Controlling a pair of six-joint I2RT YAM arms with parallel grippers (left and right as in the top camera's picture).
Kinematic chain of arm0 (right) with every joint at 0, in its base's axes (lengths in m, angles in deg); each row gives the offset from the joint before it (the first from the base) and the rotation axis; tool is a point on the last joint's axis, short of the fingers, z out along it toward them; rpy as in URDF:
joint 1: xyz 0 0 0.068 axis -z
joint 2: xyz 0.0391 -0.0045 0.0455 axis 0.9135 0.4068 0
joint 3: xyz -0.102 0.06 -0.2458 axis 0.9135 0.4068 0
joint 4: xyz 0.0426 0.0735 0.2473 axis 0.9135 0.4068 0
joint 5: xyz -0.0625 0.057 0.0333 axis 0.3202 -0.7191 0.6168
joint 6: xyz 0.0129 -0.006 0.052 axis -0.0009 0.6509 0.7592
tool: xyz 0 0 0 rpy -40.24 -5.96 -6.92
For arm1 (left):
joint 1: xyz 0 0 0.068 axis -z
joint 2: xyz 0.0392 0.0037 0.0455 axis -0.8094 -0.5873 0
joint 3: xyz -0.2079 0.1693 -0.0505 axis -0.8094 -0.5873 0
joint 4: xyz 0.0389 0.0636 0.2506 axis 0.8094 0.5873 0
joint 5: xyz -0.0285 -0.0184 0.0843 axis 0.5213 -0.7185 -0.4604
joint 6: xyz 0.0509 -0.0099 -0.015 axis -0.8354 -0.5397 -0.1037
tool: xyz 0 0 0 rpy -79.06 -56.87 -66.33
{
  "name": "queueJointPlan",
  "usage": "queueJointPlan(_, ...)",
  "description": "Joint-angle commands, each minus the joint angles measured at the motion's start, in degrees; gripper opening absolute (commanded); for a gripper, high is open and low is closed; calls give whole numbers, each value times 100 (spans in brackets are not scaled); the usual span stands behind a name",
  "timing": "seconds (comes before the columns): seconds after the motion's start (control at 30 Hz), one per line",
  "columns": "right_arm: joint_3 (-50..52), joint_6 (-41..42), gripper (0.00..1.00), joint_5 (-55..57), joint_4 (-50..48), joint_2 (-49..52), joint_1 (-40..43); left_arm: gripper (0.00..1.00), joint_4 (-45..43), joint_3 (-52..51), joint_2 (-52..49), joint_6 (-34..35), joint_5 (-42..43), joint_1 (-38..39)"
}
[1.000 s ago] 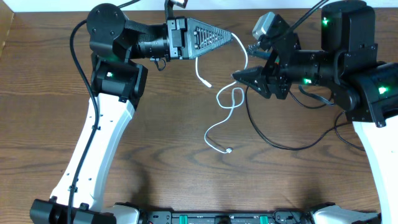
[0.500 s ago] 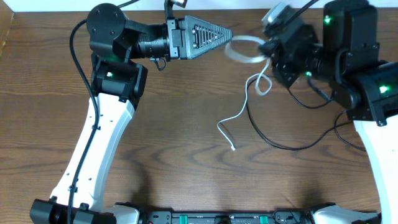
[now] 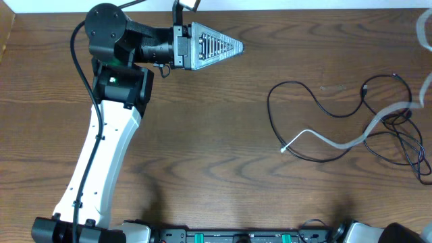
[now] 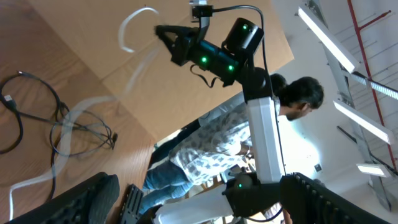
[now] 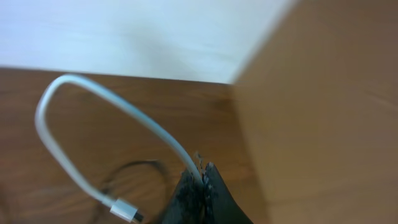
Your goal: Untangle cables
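Overhead, the black cable [image 3: 268, 108] sprawls in loose loops on the wooden table [image 3: 202, 169], and the white cable [image 3: 307, 132] crosses it as a blurred streak, its free tip at the loop's lower left. The left gripper [image 3: 239, 46] hangs well left of the black cable. Only its wrist camera shows its fingers [image 4: 81, 199] wide apart with nothing between, the right gripper [image 4: 165, 34] raised above the black cable [image 4: 18, 118], and a person [image 4: 298, 99] behind. Only the right wrist view shows the right gripper [image 5: 200, 177] pinched on the white cable [image 5: 62, 81], whose plug [image 5: 124, 211] dangles. A second ago only the left gripper held the white cable left of the black one; now the left has let go and the right arm has left the overhead view
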Motion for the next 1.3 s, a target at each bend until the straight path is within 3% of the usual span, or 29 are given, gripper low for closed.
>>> queueJointPlan(0.0, -87, -42, 1, 17, -258, 188, 802, 87, -55, 129, 72, -59, 173, -24)
queueJointPlan(0.23, -87, 398, 1, -127, -409, 1172, 1867, 87, -50, 127, -33, -214, 133, -24)
queueJointPlan(0.67, -87, 734, 1, 365, -713, 2330, 2343, 87, -50, 127, -109, -433, -85, -24)
queueJointPlan(0.7, -87, 737, 18, 363, -715, 2354, 2358, 87, -50, 127, -109, -452, -90, -24)
queueJointPlan(0.73, -87, 776, 54, 361, -710, 2356, 2361, 87, -48, 127, -109, -474, -105, -24)
queueJointPlan(0.77, -87, 898, 99, 358, -730, 2356, 2363, 87, -50, 127, -109, -494, -111, -22)
queueJointPlan(0.97, -90, 1580, 99, -717, -619, 2096, 2251, 87, -48, 127, -109, -492, -22, -24)
queueJointPlan(1.1, -90, 2085, 99, -1495, 153, 1873, 1954, 87, -50, 127, -109, -490, 46, -24)
queueJointPlan(1.27, -90, 2079, 99, -1504, 1355, 1856, 1530, 87, -52, 127, -109, -490, 197, -24)
